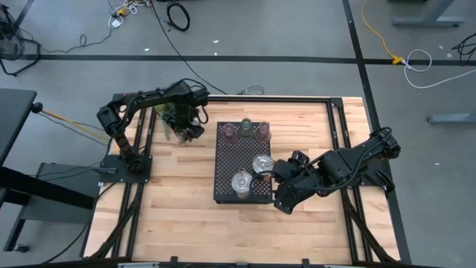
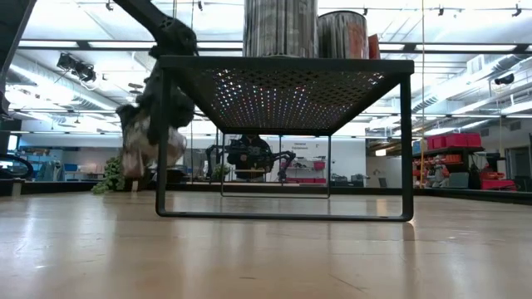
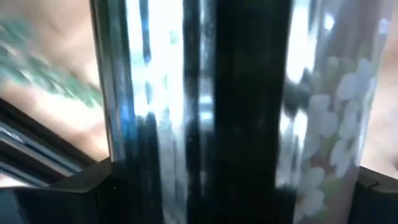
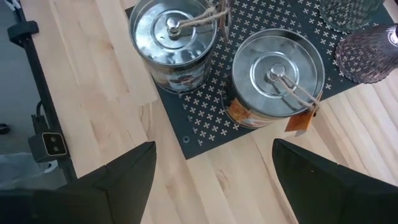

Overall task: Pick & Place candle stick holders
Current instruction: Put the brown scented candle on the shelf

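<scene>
Three silvery lidded holders (image 1: 242, 181), two pinkish-brown holders (image 1: 230, 132), one pale green holder (image 1: 246, 125), one black tray (image 1: 223, 160)

black perforated tray (image 1: 227, 167), pinkish holders (image 1: 230, 132)

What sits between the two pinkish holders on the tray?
The pale green holder, also on the black tray; the high view shows it.

no readable text, labels, brands or numbers on anything in view except the "General Equipment" sign on the far wall
</scene>
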